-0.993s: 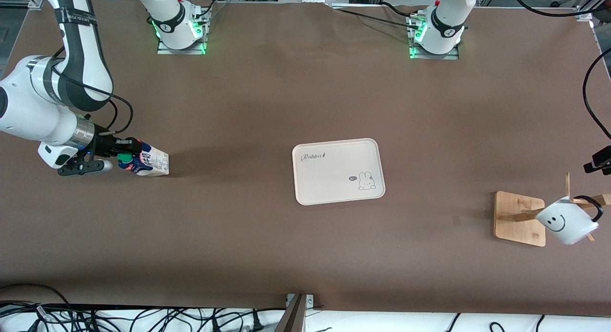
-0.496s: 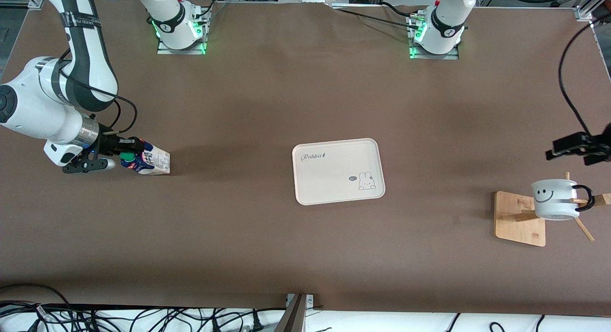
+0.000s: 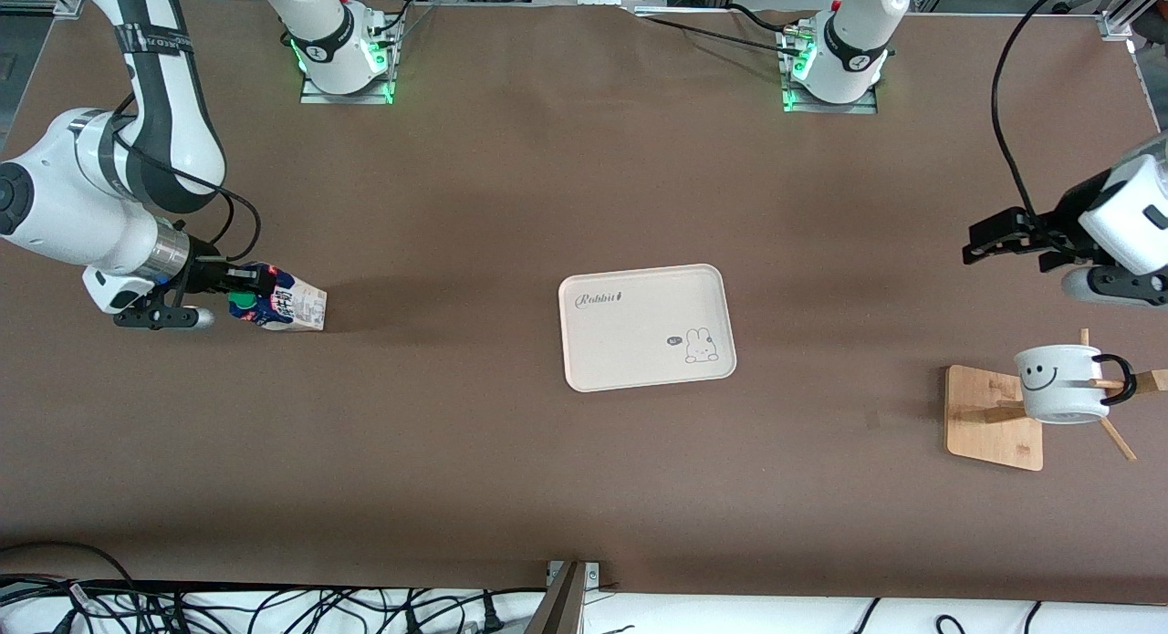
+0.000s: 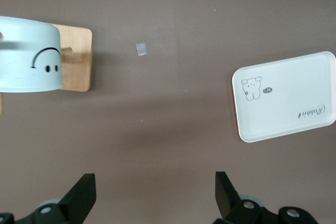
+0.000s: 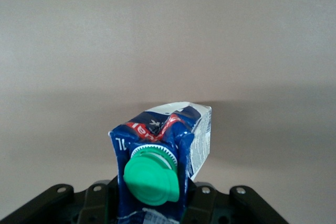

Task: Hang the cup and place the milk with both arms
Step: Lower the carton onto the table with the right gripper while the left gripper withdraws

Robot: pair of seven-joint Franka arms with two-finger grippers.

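The cup (image 3: 1058, 383) hangs by its black handle on a peg of the wooden rack (image 3: 990, 417) at the lower right of the front frame, smiley side showing, so the hanging half looks done. The left gripper (image 3: 990, 237) is in the air just above the cup in that frame, over bare table, its fingers spread wide and holding nothing; in the left wrist view the cup (image 4: 29, 53) sits at the upper left, well apart from the two fingertips (image 4: 81, 195) at the bottom edge.

What remains is likely the milk (image 3: 278, 307). It stands at the left edge of the front frame, pinched at its capped top by the right gripper (image 3: 239, 296), whose fingers are pressed onto the carton. The carton stands upright, its long axis only appearing to run away from the fingers toward the middle of the frame and its base end to point at the tray (image 3: 646, 327). The right wrist view shows the green cap (image 5: 152, 176) facing the camera.

The tray lies at frame centre, well apart from the milk and roughly along the carton's apparent axis. The right arm, already holding the carton, is the one placed to carry it there.
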